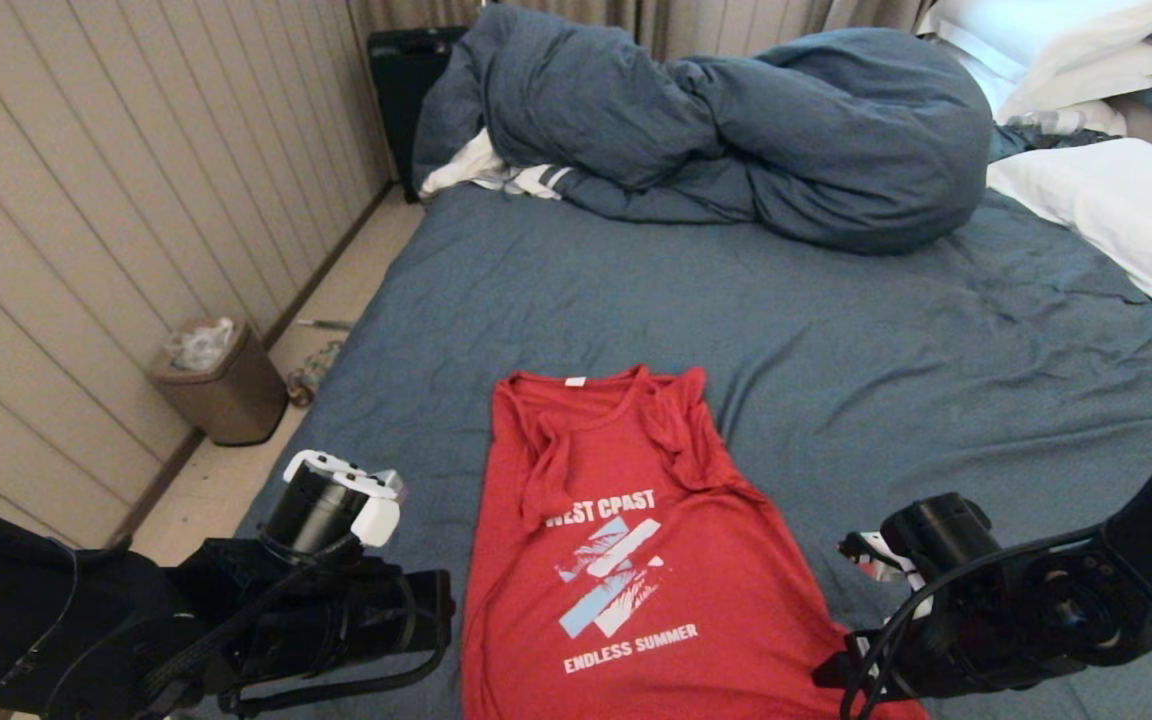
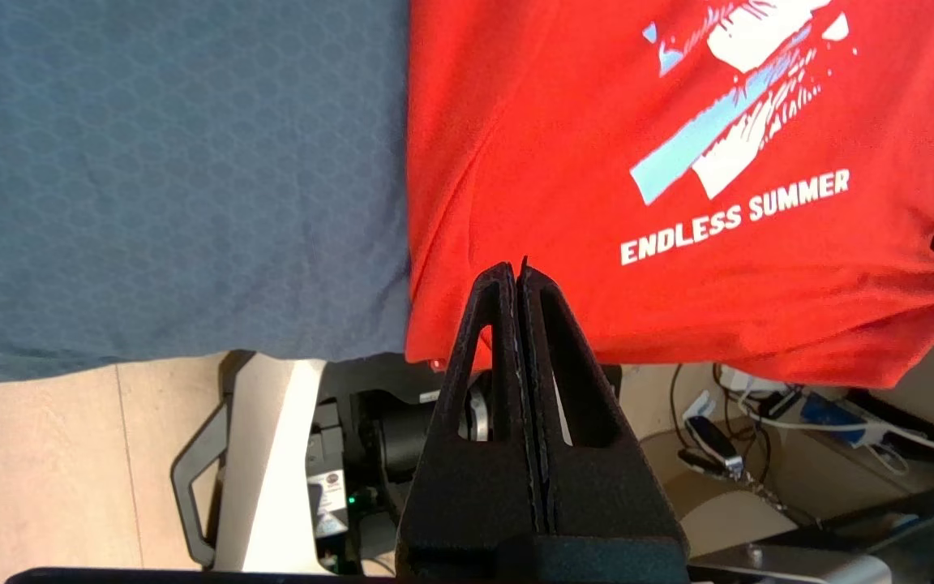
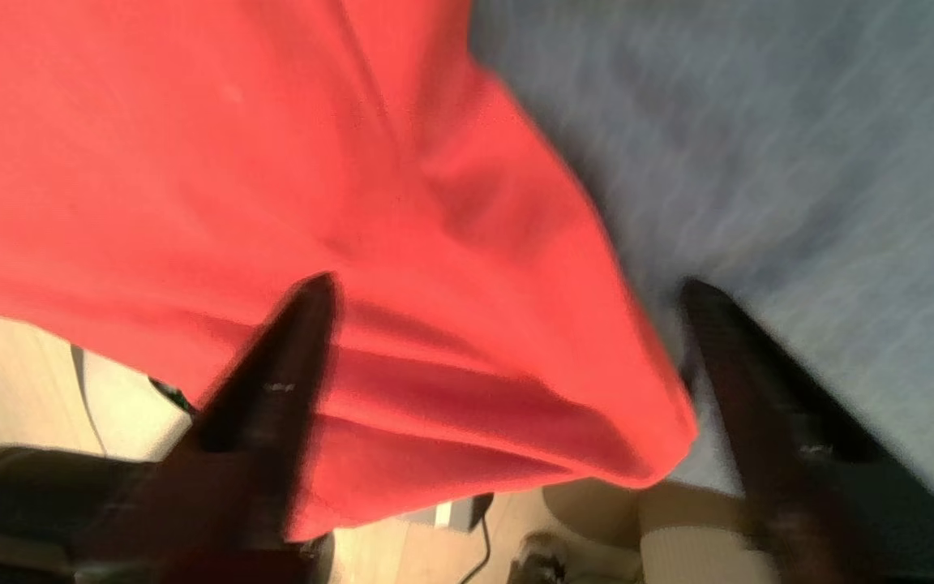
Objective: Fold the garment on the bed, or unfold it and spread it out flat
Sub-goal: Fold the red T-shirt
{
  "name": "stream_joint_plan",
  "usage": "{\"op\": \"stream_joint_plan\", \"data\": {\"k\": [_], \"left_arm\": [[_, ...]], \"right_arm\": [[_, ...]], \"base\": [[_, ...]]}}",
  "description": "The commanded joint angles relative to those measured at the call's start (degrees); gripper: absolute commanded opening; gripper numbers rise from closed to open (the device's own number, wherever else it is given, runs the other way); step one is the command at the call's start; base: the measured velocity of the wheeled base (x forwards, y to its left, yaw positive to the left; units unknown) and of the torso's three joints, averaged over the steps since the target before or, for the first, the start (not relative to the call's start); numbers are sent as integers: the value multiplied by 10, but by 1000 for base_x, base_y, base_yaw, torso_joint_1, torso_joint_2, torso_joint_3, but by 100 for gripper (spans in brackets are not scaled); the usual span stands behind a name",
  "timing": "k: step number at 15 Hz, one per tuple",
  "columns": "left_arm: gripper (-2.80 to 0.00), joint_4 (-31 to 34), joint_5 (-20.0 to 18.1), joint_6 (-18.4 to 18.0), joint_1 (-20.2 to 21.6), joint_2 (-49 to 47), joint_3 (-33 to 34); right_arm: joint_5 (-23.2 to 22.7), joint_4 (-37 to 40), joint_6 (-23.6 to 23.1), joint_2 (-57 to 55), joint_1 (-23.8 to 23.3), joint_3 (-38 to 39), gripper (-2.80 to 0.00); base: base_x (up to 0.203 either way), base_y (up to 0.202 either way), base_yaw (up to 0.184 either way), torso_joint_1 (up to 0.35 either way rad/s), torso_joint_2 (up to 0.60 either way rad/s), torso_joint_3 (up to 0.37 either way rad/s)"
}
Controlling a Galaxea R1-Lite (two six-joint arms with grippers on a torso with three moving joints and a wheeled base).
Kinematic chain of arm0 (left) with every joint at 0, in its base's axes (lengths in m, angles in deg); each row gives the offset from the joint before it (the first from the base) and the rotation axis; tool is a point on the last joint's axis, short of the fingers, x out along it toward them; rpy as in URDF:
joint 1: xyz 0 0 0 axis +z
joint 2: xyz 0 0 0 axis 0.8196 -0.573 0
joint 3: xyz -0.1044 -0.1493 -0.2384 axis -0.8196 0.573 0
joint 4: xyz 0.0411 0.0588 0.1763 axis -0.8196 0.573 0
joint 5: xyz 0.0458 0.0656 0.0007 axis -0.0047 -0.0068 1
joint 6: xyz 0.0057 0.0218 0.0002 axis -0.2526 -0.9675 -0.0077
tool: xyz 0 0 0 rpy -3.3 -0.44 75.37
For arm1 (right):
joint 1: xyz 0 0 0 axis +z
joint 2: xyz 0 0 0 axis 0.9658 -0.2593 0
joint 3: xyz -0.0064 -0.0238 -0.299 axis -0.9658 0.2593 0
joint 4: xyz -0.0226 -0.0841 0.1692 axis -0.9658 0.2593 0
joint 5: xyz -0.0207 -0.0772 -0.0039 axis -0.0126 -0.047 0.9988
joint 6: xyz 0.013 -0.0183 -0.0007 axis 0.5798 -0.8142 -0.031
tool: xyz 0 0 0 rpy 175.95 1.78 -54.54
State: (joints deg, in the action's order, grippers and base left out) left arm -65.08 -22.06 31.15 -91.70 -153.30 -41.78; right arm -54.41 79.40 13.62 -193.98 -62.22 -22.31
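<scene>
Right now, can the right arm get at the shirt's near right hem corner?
Probably yes. The right gripper has its fingers spread wide to either side of the T-shirt corner hanging off the bed edge, with nothing between them but cloth.

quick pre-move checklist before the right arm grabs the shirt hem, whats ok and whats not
1. Shirt lies print side up on the bed: ok.
2. Shirt spread flat: not ok, both sleeves are folded inward over the chest and bunched near the collar.
3. Right end effector open: ok, fingers stand wide apart.
4. Right end effector lined up on the hem's right corner: ok, the corner sits between the fingers; contact with the cloth cannot tell.
5. Left end effector ready to grasp: not ok, it is shut and empty, over the hem's left corner.
6. Hem fully on the bed: not ok, it hangs over the near edge.
</scene>
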Motion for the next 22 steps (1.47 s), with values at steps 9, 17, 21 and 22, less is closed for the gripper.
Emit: {"op": "stream_joint_plan", "data": {"k": [9, 17, 21, 22], "left_arm": [[-280, -7, 1, 2, 0, -4, 0], [-280, -8, 2, 2, 0, 8, 1], [-280, -8, 2, 2, 1, 20, 1], [-280, -8, 2, 2, 1, 19, 2]], "right_arm": [[-35, 0, -88, 5, 10, 51, -280], [-57, 7, -63, 61, 73, -47, -280], [-67, 52, -9, 61, 133, -247, -280], [-68, 61, 4, 56, 139, -280, -280]], "base": [[0, 0, 0, 0, 0, 0], [0, 0, 0, 0, 0, 0], [0, 0, 0, 0, 0, 0], [0, 0, 0, 0, 0, 0]]}}
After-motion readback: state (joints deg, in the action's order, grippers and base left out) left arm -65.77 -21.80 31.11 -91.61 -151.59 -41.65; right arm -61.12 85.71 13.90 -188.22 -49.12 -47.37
